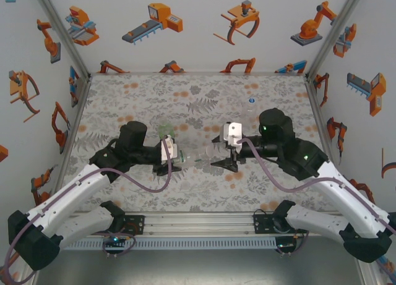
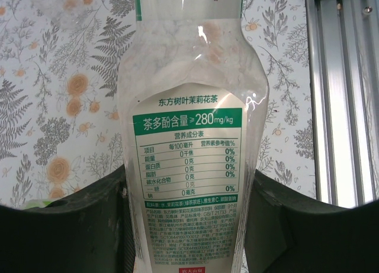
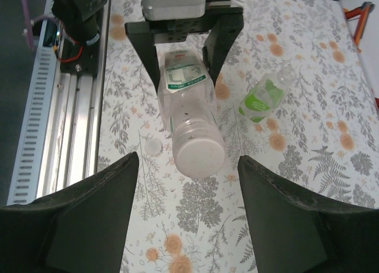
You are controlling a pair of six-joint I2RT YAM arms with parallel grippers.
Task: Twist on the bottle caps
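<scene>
Left gripper [image 2: 189,225]: clamped on labelled bottle [image 2: 189,137]. Right gripper [image 3: 188,160]: fingers spread, flanking bottle's white cap [image 3: 200,156], not touching.

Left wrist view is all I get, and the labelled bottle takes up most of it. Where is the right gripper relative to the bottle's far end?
Observer: The right gripper is open. The labelled bottle points its round white end at it, in line between its fingers, with gaps showing on both sides.
Operator: Any loose cap around?
Observer: One white cap lies on the table, beside that end of the labelled bottle in the right wrist view.
Operator: And the green bottle?
Observer: The green bottle stands upright on the table, just beyond the left gripper as seen from above.
</scene>
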